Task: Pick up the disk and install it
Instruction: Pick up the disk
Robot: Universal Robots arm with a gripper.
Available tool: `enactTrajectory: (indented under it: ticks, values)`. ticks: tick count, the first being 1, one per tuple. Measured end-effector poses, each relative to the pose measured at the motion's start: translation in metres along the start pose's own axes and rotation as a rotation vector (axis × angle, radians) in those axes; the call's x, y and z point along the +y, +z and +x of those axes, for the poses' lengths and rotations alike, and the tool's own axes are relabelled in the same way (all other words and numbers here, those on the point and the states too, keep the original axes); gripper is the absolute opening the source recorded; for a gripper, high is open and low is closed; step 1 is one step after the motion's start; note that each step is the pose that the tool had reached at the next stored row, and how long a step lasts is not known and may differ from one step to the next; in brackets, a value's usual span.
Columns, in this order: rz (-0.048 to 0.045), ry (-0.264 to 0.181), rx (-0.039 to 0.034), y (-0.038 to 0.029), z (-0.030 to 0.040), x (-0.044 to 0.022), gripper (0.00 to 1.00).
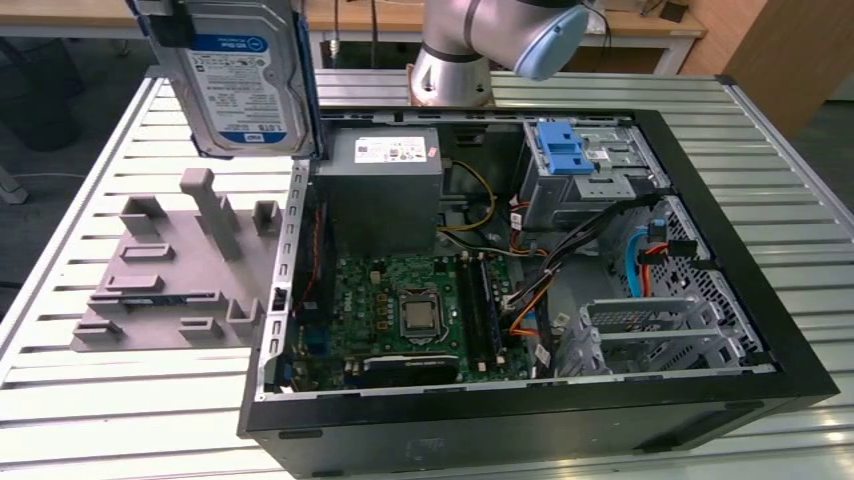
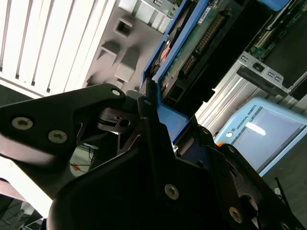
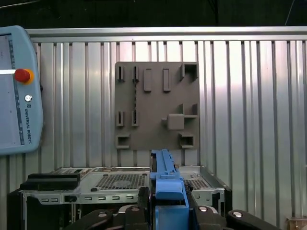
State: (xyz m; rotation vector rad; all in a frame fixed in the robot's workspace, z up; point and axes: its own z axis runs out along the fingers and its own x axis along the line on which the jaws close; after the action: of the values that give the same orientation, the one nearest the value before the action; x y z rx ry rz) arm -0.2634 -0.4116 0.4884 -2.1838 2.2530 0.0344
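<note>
Slatted table (image 1: pixel 134 420) beneath; pincer (image 2: pixel 152 103) tight on disk (image 1: pixel 240 60), its label (image 1: pixel 230 95) clear in exterior view

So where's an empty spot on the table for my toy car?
The bare table between the grey tray and the near edge, and the strip at the exterior view's right of the computer case. Inside it's crowded with wires and a circuit board. The gripper holds the disk up high.

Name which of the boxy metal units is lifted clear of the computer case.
The disk, held up in the air by its blue bracket; the power supply and the drive cage sit inside the case.
</note>
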Motion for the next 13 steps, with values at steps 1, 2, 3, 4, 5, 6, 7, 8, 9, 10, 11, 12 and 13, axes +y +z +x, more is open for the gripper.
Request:
enactTrajectory:
  ticks: [1, 2, 3, 4, 5, 6, 7, 8, 9, 10, 11, 12, 13]
  values:
    - [0.0, 0.0, 0.0001, 0.0003, 0.0001, -0.004, 0.37]
    - [0.0, 0.0, 0.0002, 0.0005, 0.0003, -0.0076, 0.37]
    - [0.0001, 0.0, 0.0002, 0.0008, 0.0004, -0.0113, 0.37]
    - [0.0001, 0.0, 0.0003, 0.0011, 0.0006, -0.0149, 0.37]
    - [0.0, 0.0, 0.0005, 0.0013, 0.0008, -0.0189, 0.37]
    - [0.0, 0.0, 0.0005, 0.0016, 0.0009, -0.0229, 0.37]
    - [0.0001, 0.0, 0.0006, 0.0018, 0.001, -0.0269, 0.37]
    - [0.0001, 0.0, 0.0007, 0.002, 0.0011, -0.031, 0.37]
    - [0.0, 0.0, 0.0009, 0.0021, 0.0011, -0.0352, 0.37]
    - [0.0, 0.0, 0.0011, 0.0022, 0.0011, -0.0394, 0.37]
    - [0.0, 0.0, 0.0013, 0.0023, 0.001, -0.0441, 0.37]
    - [0.0, 0.0, 0.0013, 0.0023, 0.0009, -0.0486, 0.37]
    - [0.0, 0.0, 0.0013, 0.0024, 0.0007, -0.0531, 0.37]
